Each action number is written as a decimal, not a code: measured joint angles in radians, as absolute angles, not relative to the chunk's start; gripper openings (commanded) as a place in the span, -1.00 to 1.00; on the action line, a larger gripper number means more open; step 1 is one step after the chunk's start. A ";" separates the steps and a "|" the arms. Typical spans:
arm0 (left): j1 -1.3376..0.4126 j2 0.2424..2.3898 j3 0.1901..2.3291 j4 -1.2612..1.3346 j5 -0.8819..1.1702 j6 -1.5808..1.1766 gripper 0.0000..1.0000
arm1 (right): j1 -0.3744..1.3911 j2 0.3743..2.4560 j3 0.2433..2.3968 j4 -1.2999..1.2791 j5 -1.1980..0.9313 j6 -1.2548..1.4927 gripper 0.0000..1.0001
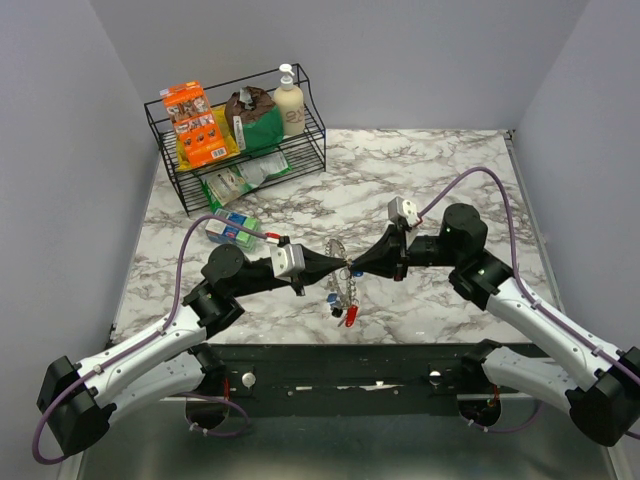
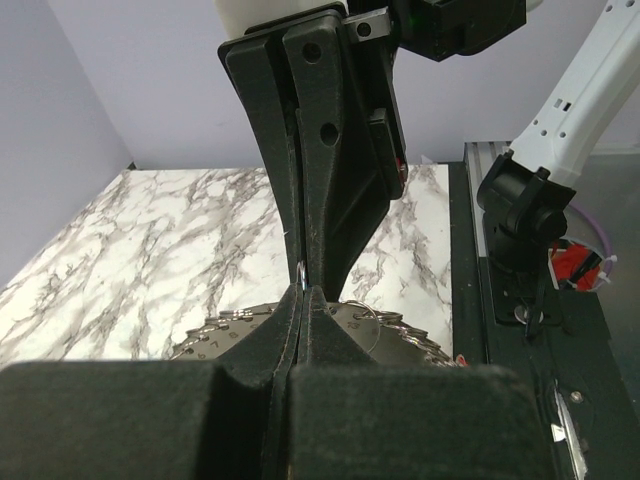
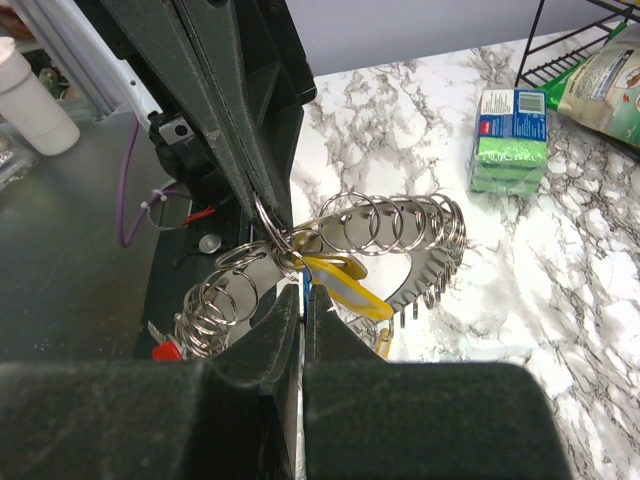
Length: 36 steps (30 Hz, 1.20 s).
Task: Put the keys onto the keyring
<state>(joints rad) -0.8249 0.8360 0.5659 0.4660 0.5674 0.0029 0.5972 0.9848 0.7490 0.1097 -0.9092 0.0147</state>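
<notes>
Top external view had both arms meeting tip to tip above the marble table [image 1: 430,190]. The left gripper [image 1: 334,263] and the right gripper [image 1: 359,268] were almost touching. The keyring [image 1: 343,285] was caught between them and drooped below their fingertips. A red key [image 1: 351,318] dangled from it under the grippers; other small pieces hung beside it, too small for us to sort.

From the right wrist we saw the left gripper's jaws pressed fully together on one loop of the keyring's wire, right at their tips. The right gripper's jaws were nearly together too, pinching something thin just short of the left's tips. A sliver of blue showed between its pads [image 3: 335,335], the edge of a key. A yellow key [image 3: 345,288] lay just beside the right fingertips, tangled among the small split rings [image 3: 400,215] that fanned out beyond them.

We judged the main risk to be slip. Both holds were fingertip pinches, the left on thin, round metal and the right on a blue key, so a pull or twist from either arm could roll the wire out and drop the whole bundle onto the table beneath the hands. The hanging keys could swing and add to that twist. With the tips so near each other, any small advance could knock finger against finger and break a grip. The crowded split rings beside the right fingertips could also snag the yellow key or take it onto the wrong loop.
</notes>
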 measured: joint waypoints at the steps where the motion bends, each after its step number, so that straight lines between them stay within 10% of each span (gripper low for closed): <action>1: -0.825 0.836 0.566 0.465 0.569 0.003 -1.00 | 0.598 0.986 0.749 0.109 -0.910 0.010 -0.99; 16: -0.825 0.836 0.566 0.459 0.579 0.003 -1.00 | 0.601 0.992 0.749 0.089 -0.933 -0.010 -0.92; 27: -0.825 0.800 0.566 0.446 0.585 0.007 -1.00 | 0.601 0.930 0.743 0.047 -0.876 -0.026 0.40; 36: -0.825 0.797 0.567 0.382 0.640 0.031 -1.00 | 0.601 0.758 0.702 0.135 -0.829 -0.004 0.58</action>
<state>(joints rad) -0.8249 0.7975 0.5667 0.3820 0.6403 0.0315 0.6010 0.7578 0.7017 0.1352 -0.8288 -0.0040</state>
